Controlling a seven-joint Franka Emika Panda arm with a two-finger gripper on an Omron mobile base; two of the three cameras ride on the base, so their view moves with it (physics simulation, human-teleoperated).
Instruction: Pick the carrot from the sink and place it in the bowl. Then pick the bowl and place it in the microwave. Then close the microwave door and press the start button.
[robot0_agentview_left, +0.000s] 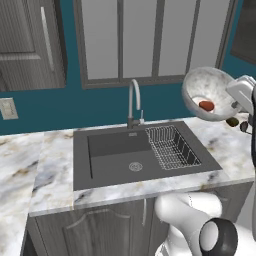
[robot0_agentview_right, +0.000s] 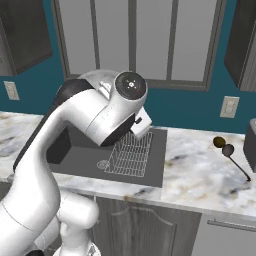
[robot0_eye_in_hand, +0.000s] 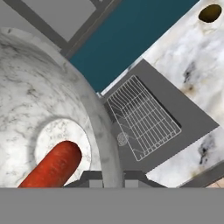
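The marbled white-grey bowl hangs tilted in the air above the right end of the sink, over the wire rack. The short orange-red carrot lies inside it. My gripper is shut on the bowl's right rim. In the hand view the bowl's wall runs down between my fingertips, with the carrot on the bowl's bottom and the sink and rack far below. The microwave, its door and the start button are out of view.
A curved silver faucet stands behind the basin. On the marble counter to the right of the sink lie a dark round object and a long-handled spoon. A window spans the back wall, and a wall outlet sits at far left.
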